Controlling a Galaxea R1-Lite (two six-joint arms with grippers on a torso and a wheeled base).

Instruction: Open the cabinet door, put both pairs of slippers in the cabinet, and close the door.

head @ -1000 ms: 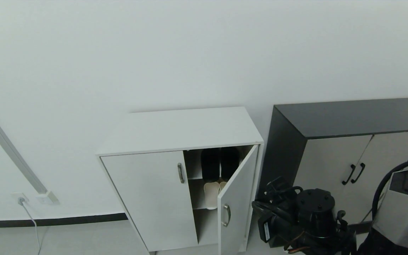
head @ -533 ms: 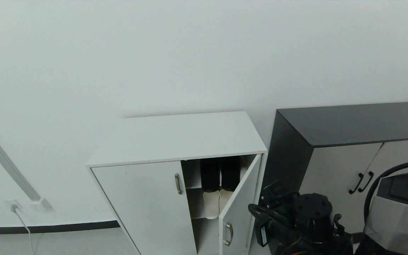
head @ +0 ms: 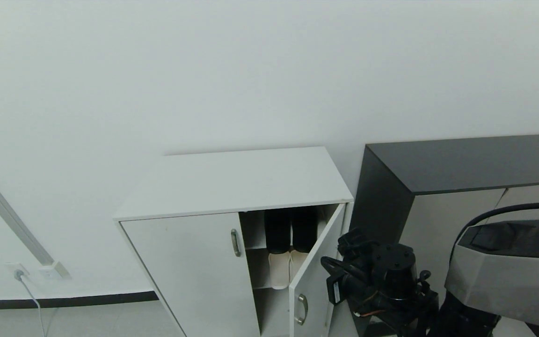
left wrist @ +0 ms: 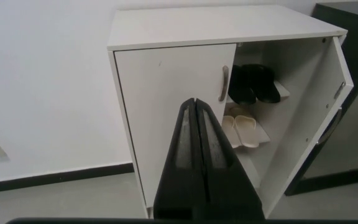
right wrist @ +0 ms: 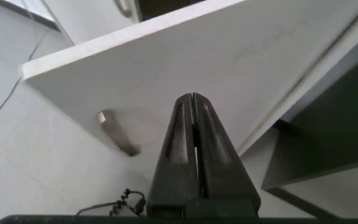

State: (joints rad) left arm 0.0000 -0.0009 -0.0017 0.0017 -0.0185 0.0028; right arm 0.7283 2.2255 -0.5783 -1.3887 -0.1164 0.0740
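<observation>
White cabinet [head: 236, 182], right door [head: 309, 276] ajar

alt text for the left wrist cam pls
A white cabinet stands with its right door open and its left door shut; inside, a black pair of slippers sits above a cream pair. The left gripper is in the foreground, fingers shut.

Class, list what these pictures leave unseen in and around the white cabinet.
Left half of the cabinet: head view, behind the shut left door.
Bottom compartment: left wrist view, partly behind the shut left gripper; head view, cut off by the lower edge.
Pale slippers: head view, partly behind the open door.
</observation>
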